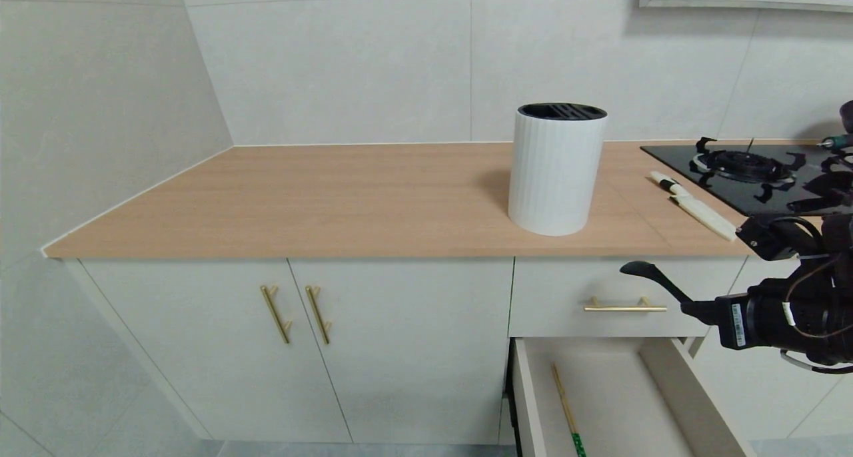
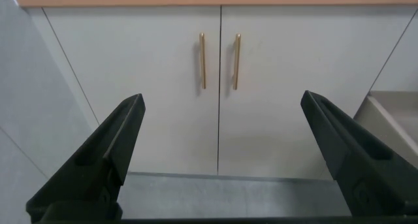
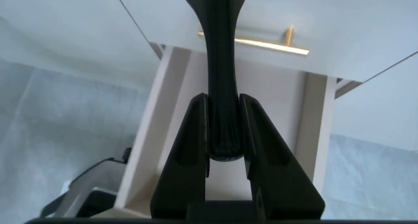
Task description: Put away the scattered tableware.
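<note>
R tool (image 3: 224, 105) clamped on black utensil (image 1: 650, 274) over open drawer (image 1: 613, 390).
L tool (image 2: 222, 100) stood apart facing cabinet doors (image 2: 219, 87); chopsticks (image 1: 565, 404) lay in drawer; white holder (image 1: 556, 170) & knife (image 1: 696, 207) sat on bench (image 1: 333, 204).

Counter (image 1: 333, 197) light tan, faint wood grain. Holder (image 1: 555, 177) white, vertical ribbing, black slotted top. Knife (image 1: 696, 208) cream, dark band. Stove (image 1: 680, 160) glossy black. Cabinet doors (image 1: 200, 350) off-white, handles (image 1: 275, 314) gold. Drawer (image 1: 523, 404) cream inside. Chopsticks (image 1: 565, 404) tan, green patterned end. Wall tiles (image 1: 333, 64) pale grey-white. Left gripper (image 2: 222, 101), right gripper (image 3: 223, 103), utensil (image 3: 217, 28) black.
</note>
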Tool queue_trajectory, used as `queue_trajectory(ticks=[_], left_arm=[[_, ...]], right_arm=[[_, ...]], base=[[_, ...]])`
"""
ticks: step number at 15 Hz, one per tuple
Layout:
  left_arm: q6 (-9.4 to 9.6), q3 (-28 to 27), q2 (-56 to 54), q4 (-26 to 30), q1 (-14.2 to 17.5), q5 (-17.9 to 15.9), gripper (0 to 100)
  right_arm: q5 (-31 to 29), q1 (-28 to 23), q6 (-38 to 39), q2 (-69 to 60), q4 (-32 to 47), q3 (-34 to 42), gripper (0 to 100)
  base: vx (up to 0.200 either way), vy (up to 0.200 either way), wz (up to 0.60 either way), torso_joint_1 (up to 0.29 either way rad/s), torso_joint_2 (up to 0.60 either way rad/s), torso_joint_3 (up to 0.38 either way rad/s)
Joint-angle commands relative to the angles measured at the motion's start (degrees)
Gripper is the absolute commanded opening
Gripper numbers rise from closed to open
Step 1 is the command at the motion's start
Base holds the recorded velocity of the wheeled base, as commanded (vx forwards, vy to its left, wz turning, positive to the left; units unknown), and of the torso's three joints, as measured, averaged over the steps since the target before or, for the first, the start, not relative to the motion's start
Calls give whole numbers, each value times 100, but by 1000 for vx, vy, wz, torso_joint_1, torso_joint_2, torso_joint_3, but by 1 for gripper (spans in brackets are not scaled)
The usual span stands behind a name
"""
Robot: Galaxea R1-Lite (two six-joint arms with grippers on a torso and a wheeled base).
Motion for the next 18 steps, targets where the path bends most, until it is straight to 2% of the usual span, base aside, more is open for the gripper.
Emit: queue_trajectory(ticks=[1, 13, 18], left_arm=[[-2, 2, 2, 2, 0, 4, 100], [-2, 2, 2, 2, 0, 4, 100], [-2, 2, 2, 2, 0, 4, 100]], right_arm=[[6, 2, -7, 20, -3, 29, 0], [32, 11, -121, 152, -3, 126, 0], [32, 11, -236, 591, -12, 152, 0]], base=[[0, 0, 0, -203, 486, 286], [0, 0, 0, -164, 467, 303], [0, 0, 0, -27, 114, 78]])
